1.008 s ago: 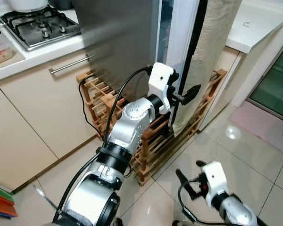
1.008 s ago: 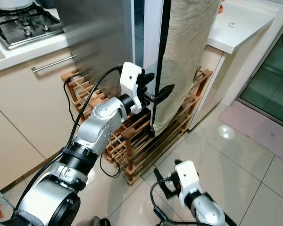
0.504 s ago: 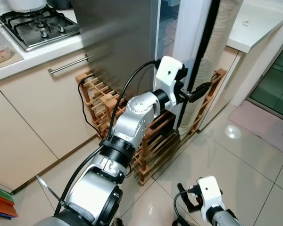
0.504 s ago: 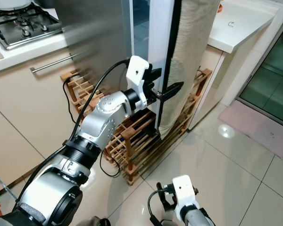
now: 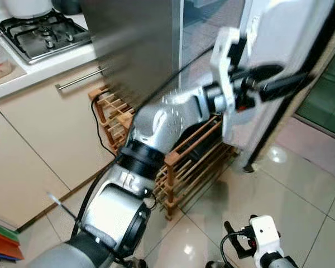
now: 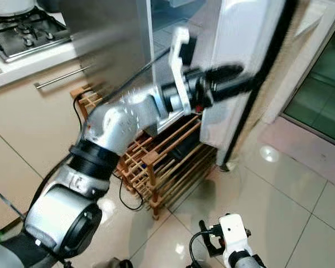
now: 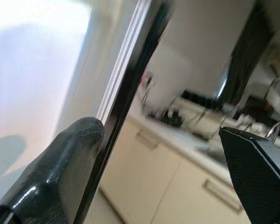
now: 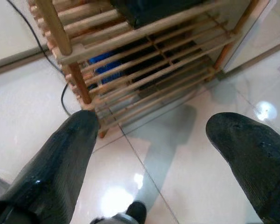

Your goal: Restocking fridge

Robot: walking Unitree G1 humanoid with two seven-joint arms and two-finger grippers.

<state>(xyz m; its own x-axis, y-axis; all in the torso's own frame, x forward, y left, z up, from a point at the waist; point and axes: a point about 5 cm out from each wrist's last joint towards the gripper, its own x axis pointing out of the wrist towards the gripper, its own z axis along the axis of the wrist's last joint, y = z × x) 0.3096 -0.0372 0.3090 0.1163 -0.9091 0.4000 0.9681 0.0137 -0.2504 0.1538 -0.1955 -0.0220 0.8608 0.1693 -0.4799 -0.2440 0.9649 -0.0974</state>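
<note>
The steel fridge (image 5: 134,39) stands ahead, and its door (image 5: 285,28) is swung wide, white inner face toward me. My left gripper (image 5: 274,81) reaches across at the door's black free edge (image 5: 310,72). In the left wrist view the left gripper (image 7: 154,130) is open, with that black edge (image 7: 130,93) running close beside one finger (image 7: 70,158). Low near the tiled floor hangs my right gripper (image 5: 237,243). It is open in the right wrist view (image 8: 149,121), with nothing between its fingers. The picture is blurred around the left arm.
A wooden slatted rack (image 5: 184,162) with a black cable stands at the fridge's foot, under the open door. A counter with a gas hob (image 5: 44,30) and cream cabinets (image 5: 50,128) lies to the left. A glass door (image 5: 324,100) is to the right.
The fridge door has swung from barely ajar to wide open, toward the right, with my left gripper at its edge. The cloth on the door's front has turned out of sight.
</note>
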